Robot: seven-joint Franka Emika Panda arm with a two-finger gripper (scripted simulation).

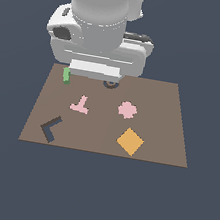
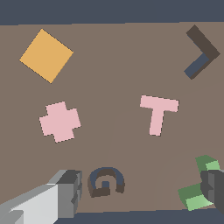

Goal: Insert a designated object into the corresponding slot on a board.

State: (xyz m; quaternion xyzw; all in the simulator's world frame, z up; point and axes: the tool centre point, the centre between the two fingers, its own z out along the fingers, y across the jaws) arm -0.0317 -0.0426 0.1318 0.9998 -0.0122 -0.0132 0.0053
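Hanging low over the far edge of the brown board (image 1: 171, 122), the white Panda arm (image 1: 98, 24) fills the upper part of the exterior view. The gripper (image 2: 142, 192) is spread wide open: in the wrist view one grey finger (image 2: 65, 192) shows on one side and the other dark finger (image 2: 214, 190) on the opposite side, with bare board and the small dark G-shaped recess (image 2: 106, 181) between them. Nothing is gripped.

The little green L-block (image 1: 66, 75) sits at the board's far corner on the exterior view's left. In the wrist view it lies right against the dark finger, which partly covers it; whether they touch is hard to tell.

The dark L-shaped slot (image 1: 51, 128) waits at the lower left of the board in the exterior view, well apart from the green block. Between them lies the pink T-piece (image 1: 81, 105). On the exterior view's right are the pink cross-like piece (image 1: 127, 110) and, nearer the front, the orange square (image 1: 130, 141).
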